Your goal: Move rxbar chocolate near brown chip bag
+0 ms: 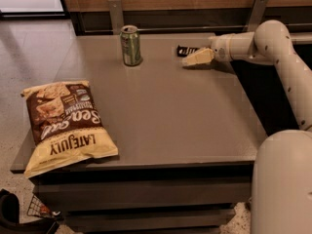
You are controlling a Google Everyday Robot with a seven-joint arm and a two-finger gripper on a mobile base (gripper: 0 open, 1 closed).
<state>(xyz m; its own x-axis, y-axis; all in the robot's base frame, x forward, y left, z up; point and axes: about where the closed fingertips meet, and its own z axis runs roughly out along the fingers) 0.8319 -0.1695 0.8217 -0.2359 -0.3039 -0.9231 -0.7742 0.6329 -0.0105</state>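
Observation:
The rxbar chocolate [185,50] is a small flat black bar lying at the far right of the table, partly covered by my gripper. My gripper [195,58] is low over the tabletop right at the bar's near right end, with the pale arm [253,45] reaching in from the right. The brown chip bag [63,121] lies flat at the table's front left corner, its pale yellow end toward the front edge, far from the bar.
A green soda can [130,45] stands upright at the back of the grey table [170,116], left of the bar. A wooden wall with metal brackets runs behind the table. The robot's white body [282,184] fills the lower right.

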